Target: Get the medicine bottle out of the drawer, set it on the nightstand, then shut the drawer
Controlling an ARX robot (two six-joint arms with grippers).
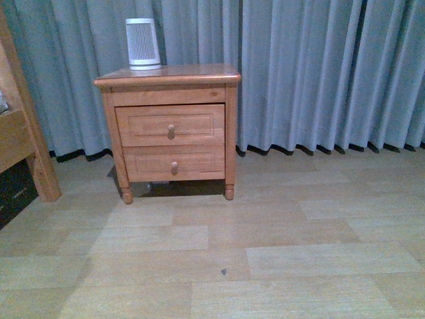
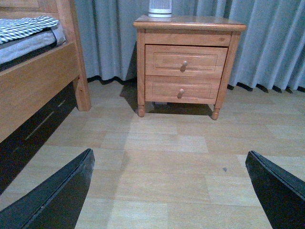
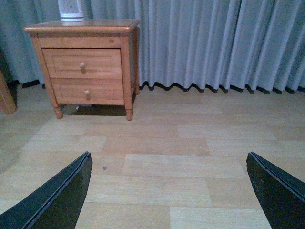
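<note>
While drawer (image 1: 149,125) sits shut, fingers (image 2: 52,195) spread

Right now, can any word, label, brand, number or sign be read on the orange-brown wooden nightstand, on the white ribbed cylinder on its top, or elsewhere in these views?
No text can be read in any view.
The white-and-grey ribbed cylinder: no label or brand shows.
The orange-brown wooden nightstand and its taller grooved drawer: bare wood, no marks.
The dark-and-white checked cloth: pattern only.
</note>
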